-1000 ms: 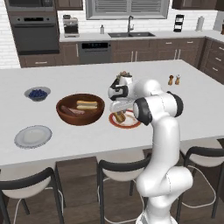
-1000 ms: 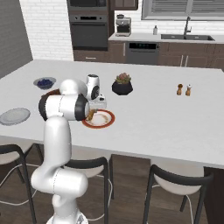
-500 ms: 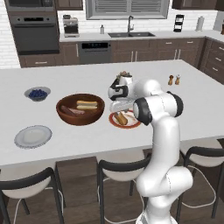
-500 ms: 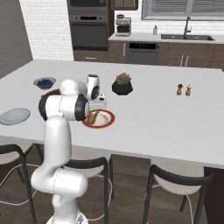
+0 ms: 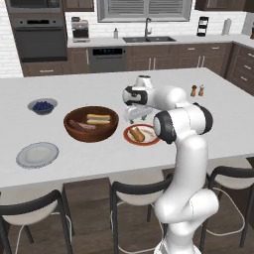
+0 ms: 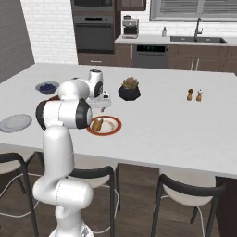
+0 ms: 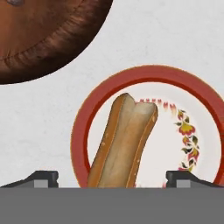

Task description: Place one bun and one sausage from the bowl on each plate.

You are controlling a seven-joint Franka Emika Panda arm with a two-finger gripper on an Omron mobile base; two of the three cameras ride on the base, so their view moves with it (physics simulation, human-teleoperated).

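Bowl of dark wood sat left of the red-rimmed plate in the left base view, holding a bun and sausages; a grey plate lay nearer. In the right base view, a bun lay on the red-rimmed plate. In the hand view, the gripper stood spread wide above that bun, gripping nothing.

A bun is lying on the red-rimmed plate, just beside the wooden bowl.
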